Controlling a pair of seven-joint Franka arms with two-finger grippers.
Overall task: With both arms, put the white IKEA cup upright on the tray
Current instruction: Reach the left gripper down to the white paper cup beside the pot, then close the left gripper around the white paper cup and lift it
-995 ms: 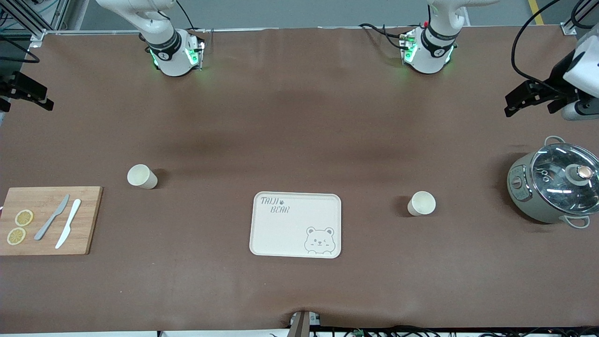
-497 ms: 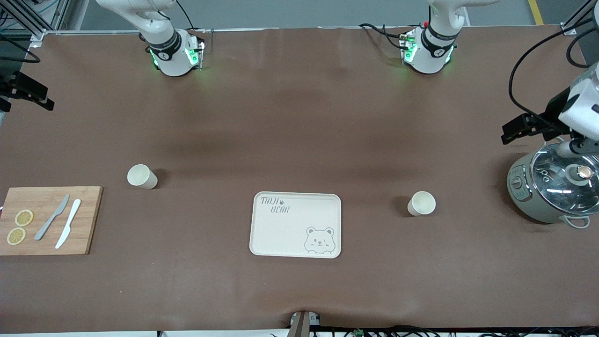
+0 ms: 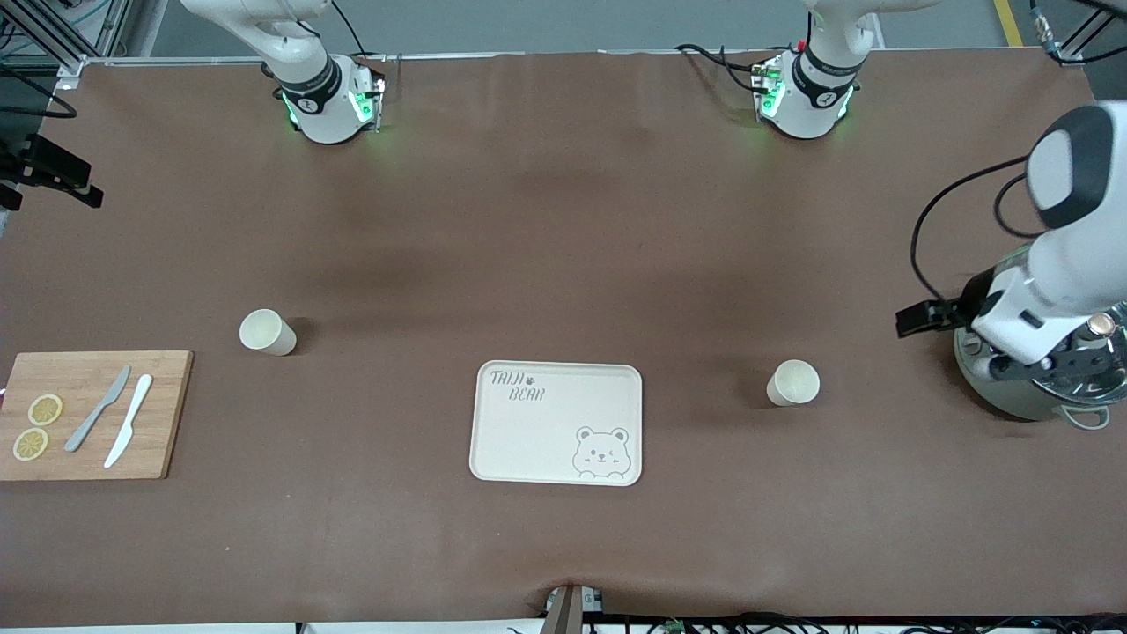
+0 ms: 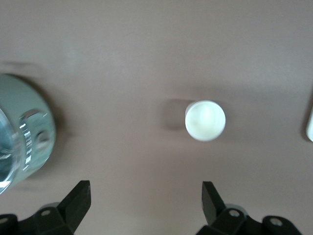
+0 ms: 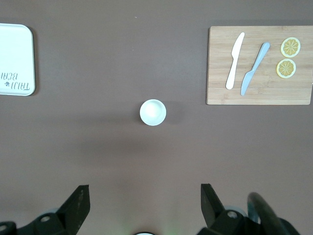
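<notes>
Two white cups stand upright, mouths up, on the brown table. One cup [image 3: 792, 383] stands toward the left arm's end, beside the cream bear tray [image 3: 556, 423]. The other cup [image 3: 267, 333] stands toward the right arm's end. My left gripper [image 3: 929, 317] is open and empty in the air between the pot and the nearer cup. That cup shows in the left wrist view [image 4: 205, 120], ahead of the gripper [image 4: 145, 196]. My right gripper [image 3: 53, 174] waits, open and empty, high at the right arm's end. Its wrist view [image 5: 143, 196] shows the other cup [image 5: 152, 112] and the tray's corner [image 5: 17, 58].
A grey-green pot with a glass lid [image 3: 1012, 396] stands at the left arm's end, partly under the left arm; it also shows in the left wrist view [image 4: 19, 132]. A wooden cutting board [image 3: 88, 414] with two knives and lemon slices lies at the right arm's end.
The left arm has swung down and in over the pot, bringing its gripper toward the cup beside the tray. The right arm, the cups and the tray have not moved.
</notes>
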